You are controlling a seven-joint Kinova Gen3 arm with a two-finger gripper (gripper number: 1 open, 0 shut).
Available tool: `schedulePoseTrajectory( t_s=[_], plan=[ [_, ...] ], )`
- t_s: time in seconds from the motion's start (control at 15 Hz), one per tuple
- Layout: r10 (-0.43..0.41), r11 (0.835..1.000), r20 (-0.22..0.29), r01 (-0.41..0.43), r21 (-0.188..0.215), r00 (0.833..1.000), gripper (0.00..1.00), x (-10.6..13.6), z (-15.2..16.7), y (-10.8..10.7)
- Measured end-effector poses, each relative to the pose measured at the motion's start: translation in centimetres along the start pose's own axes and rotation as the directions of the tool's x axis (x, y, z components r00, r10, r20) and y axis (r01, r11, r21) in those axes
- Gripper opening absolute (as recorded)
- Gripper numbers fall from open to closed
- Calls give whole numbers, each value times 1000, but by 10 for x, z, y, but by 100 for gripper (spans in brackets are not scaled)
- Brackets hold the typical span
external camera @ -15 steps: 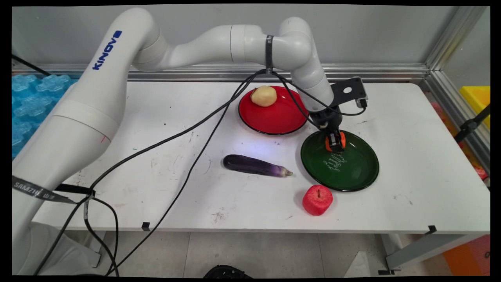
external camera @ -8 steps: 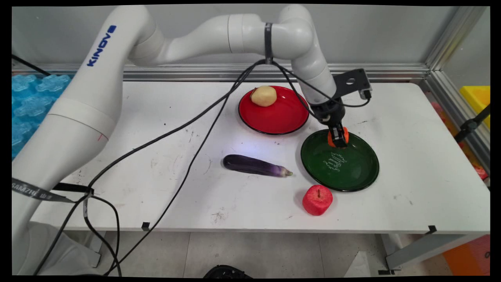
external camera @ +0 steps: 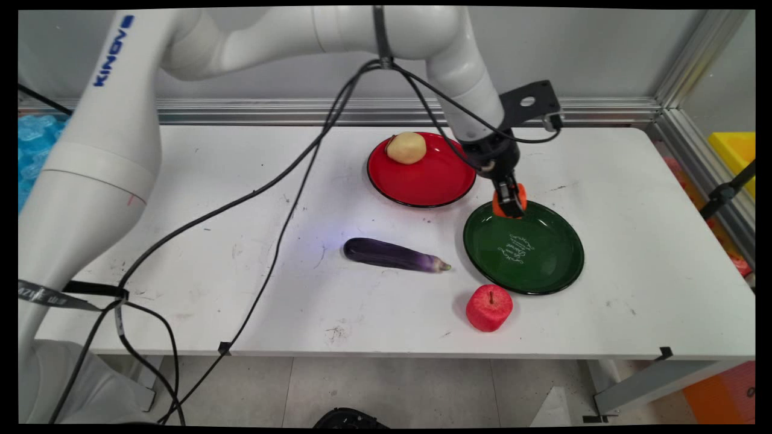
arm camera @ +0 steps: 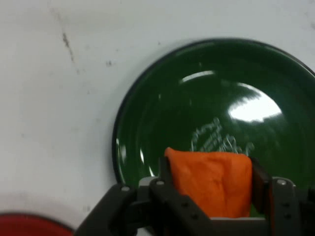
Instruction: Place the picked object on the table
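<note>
Gripper (external camera: pixel 509 204) clenched on orange block (arm camera: pixel 210 183), lifted clear above far-left rim of green plate (external camera: pixel 543 271). Plate otherwise bare; red plate (external camera: pixel 422 184) w/ potato (external camera: pixel 406 147) just beyond, apple (external camera: pixel 489 307) near side.

orange block (arm camera: pixel 211 182) | green plate (external camera: pixel 543 271), white script | red plate (external camera: pixel 422 187) | purple eggplant (external camera: pixel 395 255)

Counting what's sitting out here: two plates, one red plate (external camera: pixel 422 184) and one green plate (external camera: pixel 543 265). One potato (external camera: pixel 406 147), one eggplant (external camera: pixel 395 255), one red apple (external camera: pixel 489 308), and one orange chunk (arm camera: pixel 211 182) that's being pinched in the one gripper (external camera: pixel 509 204). All of it is sharing one white table (external camera: pixel 241 181).
</note>
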State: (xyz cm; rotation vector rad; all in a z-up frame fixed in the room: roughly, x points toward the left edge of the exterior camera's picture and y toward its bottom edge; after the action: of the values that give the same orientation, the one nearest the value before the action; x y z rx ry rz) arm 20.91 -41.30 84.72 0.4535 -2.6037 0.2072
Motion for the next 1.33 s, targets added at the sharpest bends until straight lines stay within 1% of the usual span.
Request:
schedulePoseTrajectory(
  t_s=[0.2, 0.53, 0.67, 0.87, 1.33],
  plan=[
    [-4, 1000, 17, 4, 7, 1000, 0, -20, -23, 7],
    [-7, 1000, 58, 6, 20, 998, 0, -65, -47, 13],
    [-5, 1000, 77, 3, 21, 997, 0, -81, -51, 14],
    [-2, 1000, 99, 0, 24, 995, 0, -99, -54, 14],
    [4, 999, 123, -8, 33, 992, 0, -130, -49, 12]
  ],
)
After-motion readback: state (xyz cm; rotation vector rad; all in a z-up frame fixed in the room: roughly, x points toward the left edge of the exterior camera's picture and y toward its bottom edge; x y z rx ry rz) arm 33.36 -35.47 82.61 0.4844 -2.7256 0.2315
